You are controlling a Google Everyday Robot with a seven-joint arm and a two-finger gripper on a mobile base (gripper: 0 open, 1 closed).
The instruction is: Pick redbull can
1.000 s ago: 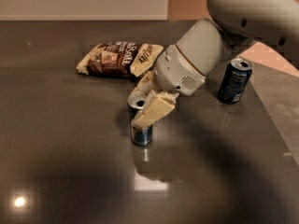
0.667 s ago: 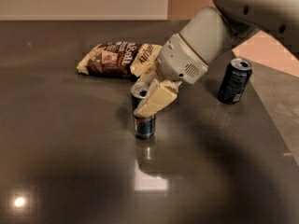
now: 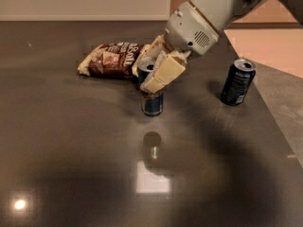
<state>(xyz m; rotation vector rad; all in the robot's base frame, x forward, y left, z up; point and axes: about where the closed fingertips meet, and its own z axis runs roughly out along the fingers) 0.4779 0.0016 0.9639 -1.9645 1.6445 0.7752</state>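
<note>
**One can up off the tabletop**

One slim silver-and-blue redbull can (image 3: 153,104) hangs in the cream two-finger gripper (image 3: 148,77), whose jaws pinch its upper half just under the silver top. A second ago the can stood lower in the view, with its base on the dark glossy grey table (image 3: 71,164). Now it sits higher, and a small dark shadow (image 3: 152,140) lies apart from it at 6 o'clock. The white arm (image 3: 208,13) has drawn up toward 1 o'clock. The wider navy-blue soda can (image 3: 236,82) at 3 o'clock and the brown crinkled snack bag (image 3: 111,60) at 10 o'clock have not shifted.
</note>
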